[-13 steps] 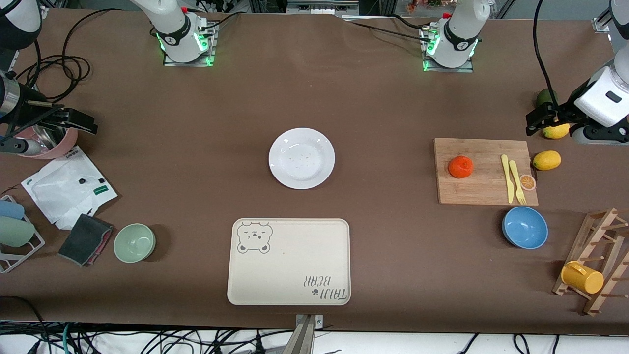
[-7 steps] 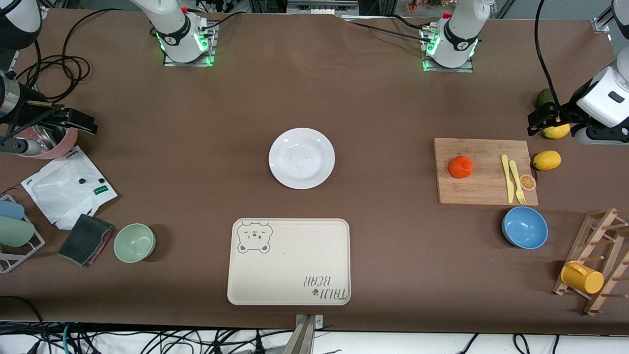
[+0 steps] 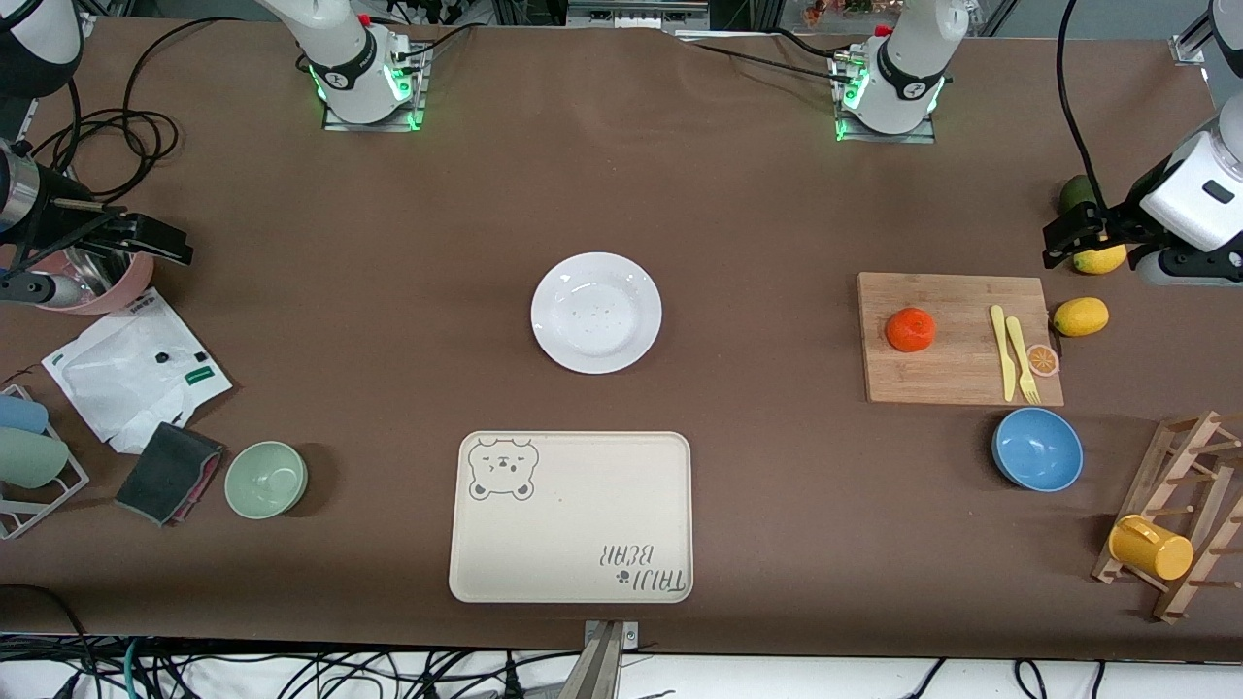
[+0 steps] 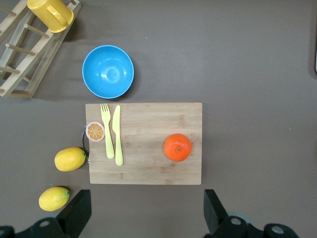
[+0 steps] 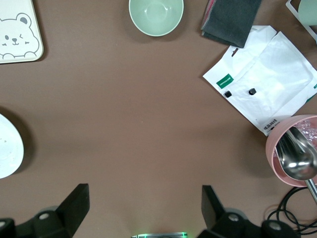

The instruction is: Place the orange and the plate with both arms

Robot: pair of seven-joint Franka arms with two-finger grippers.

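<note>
The orange (image 3: 911, 329) rests on a wooden cutting board (image 3: 957, 374) toward the left arm's end of the table; the left wrist view shows this orange (image 4: 177, 147) too. The white plate (image 3: 596, 312) lies empty at mid-table, and only the plate's edge (image 5: 7, 151) enters the right wrist view. My left gripper (image 3: 1068, 238) hangs open over the table's end by the lemons, holding nothing; its open gripper (image 4: 145, 213) looks down on the board. My right gripper (image 3: 155, 243) is open and empty above the pink bowl at the right arm's end.
A beige bear-print tray (image 3: 570, 524) lies nearer the camera than the plate. A yellow knife and fork (image 3: 1010, 349) and an orange-slice disc (image 3: 1043, 360) sit on the board. Two lemons (image 3: 1081, 316), a blue bowl (image 3: 1037, 449), a green bowl (image 3: 266, 479) and a rack with a yellow mug (image 3: 1151, 547) stand around.
The left arm's hand has shifted very slightly at its end of the table. Nothing else has moved.
</note>
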